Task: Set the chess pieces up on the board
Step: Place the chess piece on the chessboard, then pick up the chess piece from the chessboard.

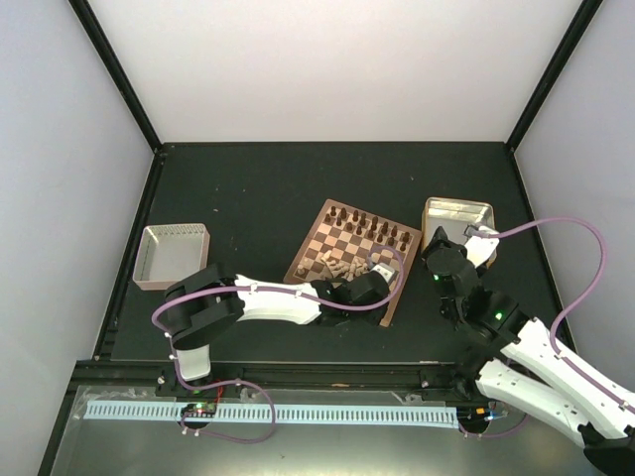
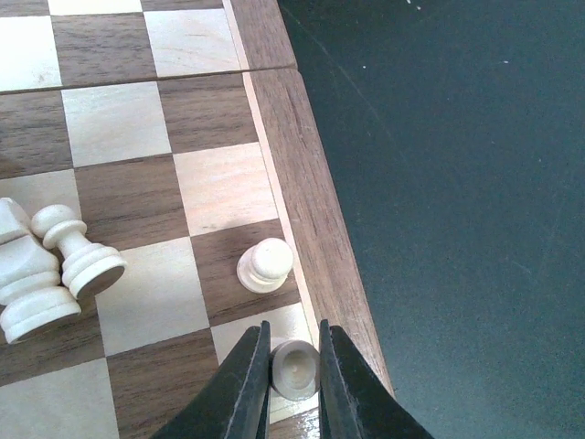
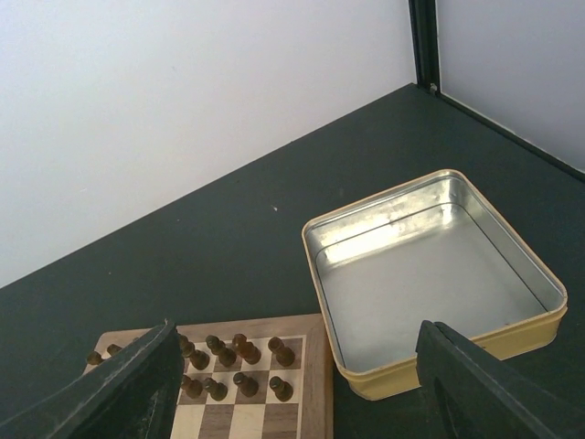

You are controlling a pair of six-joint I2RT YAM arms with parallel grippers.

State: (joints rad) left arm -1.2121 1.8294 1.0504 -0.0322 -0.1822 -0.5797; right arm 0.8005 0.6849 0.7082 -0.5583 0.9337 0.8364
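On the chessboard (image 1: 319,236) the dark chessmen (image 1: 369,230) stand ranked while the pale chessmen (image 2: 73,251) mostly lie heaped; the left claw (image 2: 293,343) pinches one pale piece (image 2: 294,370), and the right claw (image 3: 297,343) gapes empty.

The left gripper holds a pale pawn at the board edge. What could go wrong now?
The held pawn in the left gripper is close to the board's border; released off-centre, it might tip onto it. Lifting away, the gripper could knock the standing pawn on the next square, or the lying pale pieces nearby.
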